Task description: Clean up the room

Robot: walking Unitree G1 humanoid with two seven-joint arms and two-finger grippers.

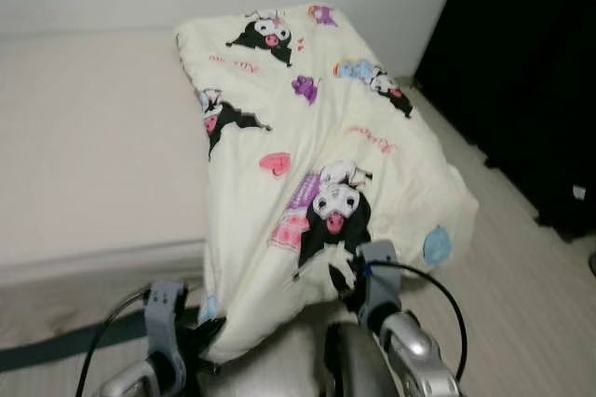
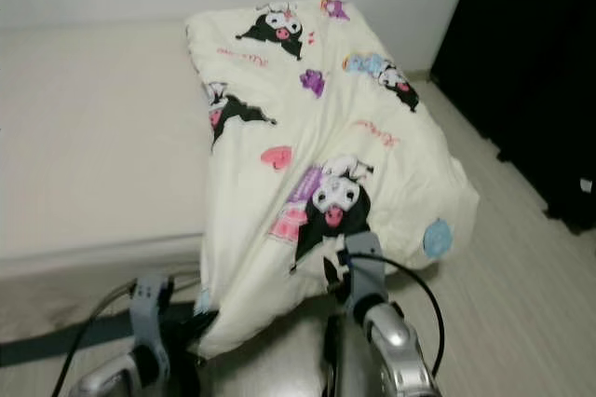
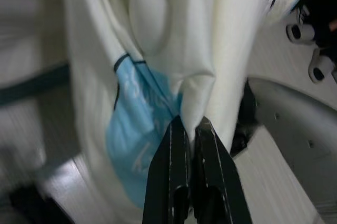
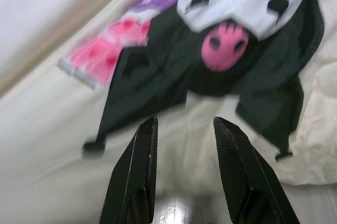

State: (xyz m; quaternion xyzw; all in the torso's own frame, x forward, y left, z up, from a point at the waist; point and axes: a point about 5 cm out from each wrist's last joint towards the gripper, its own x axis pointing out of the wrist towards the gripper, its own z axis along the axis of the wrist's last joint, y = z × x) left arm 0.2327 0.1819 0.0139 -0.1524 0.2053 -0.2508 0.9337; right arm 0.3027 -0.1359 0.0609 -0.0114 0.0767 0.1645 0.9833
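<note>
A cream blanket (image 1: 317, 145) printed with black cartoon characters, hearts and pink and purple patches lies across the right end of the bed and hangs off its near edge toward me. My left gripper (image 3: 192, 129) is shut on a fold of the blanket's lower corner, beside a light blue patch (image 3: 134, 129). It shows at the blanket's lower left edge (image 1: 200, 332). My right gripper (image 4: 184, 132) is open, its fingers (image 4: 139, 166) just short of the blanket's black character print (image 4: 221, 61), at the blanket's near hem (image 1: 349, 280).
The bed's bare beige mattress (image 1: 93, 145) spreads to the left against a white wall. Pale wood floor (image 1: 521, 276) runs along the right, beside a black curtain (image 1: 531, 71). A dark strap (image 1: 56, 346) runs along the bed's side.
</note>
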